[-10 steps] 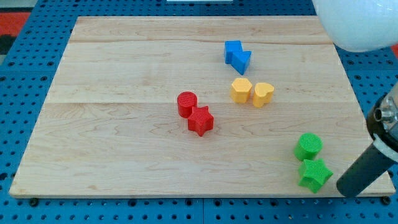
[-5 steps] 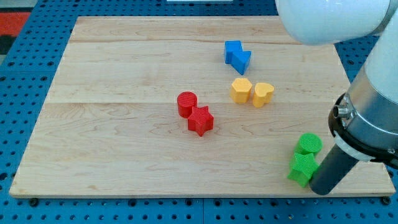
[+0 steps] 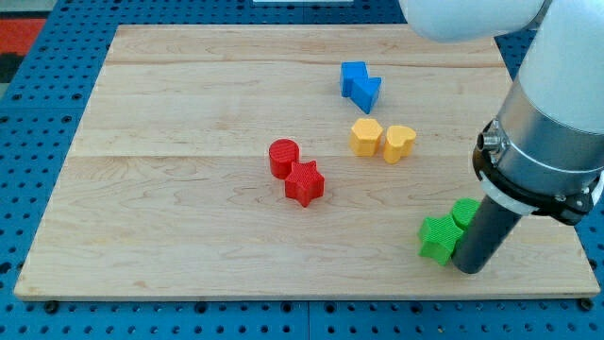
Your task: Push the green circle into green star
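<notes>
The rod's tip (image 3: pixel 469 268) presses against the right side of the green star (image 3: pixel 438 238) near the board's (image 3: pixel 189 113) bottom right; it grasps nothing. The green circle (image 3: pixel 464 212), partly hidden behind the rod, appears to touch the star.

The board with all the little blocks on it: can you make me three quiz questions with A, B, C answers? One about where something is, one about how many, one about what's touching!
1. Where is my tip?
A. beside the green star, on its right in the view
B. beside the red star
C. at the view's top left

2. How many red blocks are there?
A. one
B. two
C. four

3. The green circle and the green star are:
A. touching
B. far apart
C. stacked

Answers: 1 A, the rod's end sits against the green star. 2 B, a red circle and a red star. 3 A, no gap shows between them.
</notes>
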Controlling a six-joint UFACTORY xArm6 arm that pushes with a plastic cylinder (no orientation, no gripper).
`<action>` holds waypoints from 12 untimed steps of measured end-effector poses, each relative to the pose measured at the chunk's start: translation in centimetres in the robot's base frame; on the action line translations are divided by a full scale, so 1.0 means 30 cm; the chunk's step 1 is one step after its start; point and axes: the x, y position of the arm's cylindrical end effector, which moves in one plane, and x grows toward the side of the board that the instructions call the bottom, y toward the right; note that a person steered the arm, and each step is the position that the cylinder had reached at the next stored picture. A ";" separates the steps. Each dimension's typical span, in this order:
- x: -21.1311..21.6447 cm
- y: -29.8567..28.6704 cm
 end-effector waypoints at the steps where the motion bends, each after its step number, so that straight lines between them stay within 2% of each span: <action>1: -0.013 0.000; 4: -0.044 0.000; 5: -0.035 0.082; 6: -0.029 0.265; 7: -0.029 0.306; 9: -0.150 0.289; 12: -0.171 0.158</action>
